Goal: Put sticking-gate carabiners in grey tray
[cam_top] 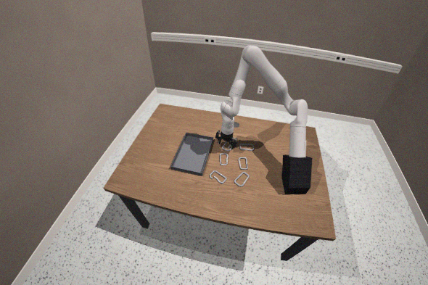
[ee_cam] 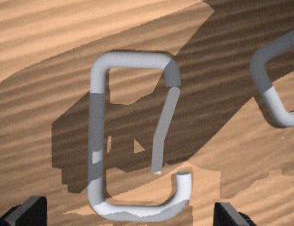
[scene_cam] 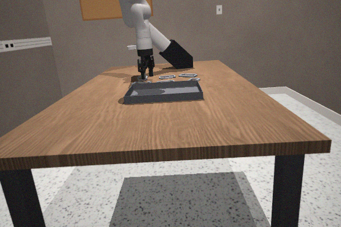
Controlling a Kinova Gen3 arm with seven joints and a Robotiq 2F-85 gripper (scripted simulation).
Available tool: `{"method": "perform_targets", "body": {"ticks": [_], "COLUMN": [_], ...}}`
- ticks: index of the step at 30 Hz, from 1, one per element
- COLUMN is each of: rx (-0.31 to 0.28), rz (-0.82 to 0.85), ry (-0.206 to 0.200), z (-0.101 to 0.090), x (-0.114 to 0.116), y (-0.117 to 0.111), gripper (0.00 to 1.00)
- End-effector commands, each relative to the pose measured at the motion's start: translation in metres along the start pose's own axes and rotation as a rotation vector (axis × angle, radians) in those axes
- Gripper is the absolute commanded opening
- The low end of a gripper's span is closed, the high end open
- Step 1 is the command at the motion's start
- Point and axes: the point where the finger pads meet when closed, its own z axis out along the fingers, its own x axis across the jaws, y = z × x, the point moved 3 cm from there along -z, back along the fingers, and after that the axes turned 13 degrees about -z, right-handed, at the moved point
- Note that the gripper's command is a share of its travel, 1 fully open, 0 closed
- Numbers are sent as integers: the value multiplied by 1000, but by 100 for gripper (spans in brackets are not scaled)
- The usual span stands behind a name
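My fingers (cam_top: 226, 141) (scene_cam: 147, 77) are spread wide with nothing between them, low over a carabiner (cam_top: 226, 147) (ee_cam: 96, 135) that lies on the table (cam_top: 145, 167) (scene_cam: 173, 125) (ee_cam: 40, 30), just beside the grey tray (cam_top: 186, 172) (scene_cam: 165, 97); its gate (ee_cam: 159, 137) stands inward, apart from the hook end, so I judge I am at the picking up of a sticking one; next I need to settle lower, close on its frame, then lift it trayward

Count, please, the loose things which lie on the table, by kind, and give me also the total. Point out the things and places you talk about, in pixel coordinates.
Carabiners (cam_top: 240, 164) (scene_cam: 167, 78) (ee_cam: 96, 125): 6
Grey tray (cam_top: 186, 172) (scene_cam: 165, 97): 1
Total: 7
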Motion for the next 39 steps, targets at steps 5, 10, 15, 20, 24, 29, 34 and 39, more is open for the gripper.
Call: {"method": "perform_targets", "body": {"ticks": [5, 10, 15, 20, 24, 29, 34, 39], "rx": [9, 9, 9, 9, 9, 9, 9, 9], "rz": [-1, -1, -3, -3, -3, -3, -2, -2], "ry": [9, 9, 9, 9, 9, 9, 9, 9], "z": [18, 18, 23, 23, 23, 23, 23, 23], "x": [2, 2, 2, 2, 2, 2, 2, 2], "y": [-2, -2, -2, -2, -2, -2, -2, -2], "gripper": [100, 100, 100, 100, 100, 100, 0, 0]}}
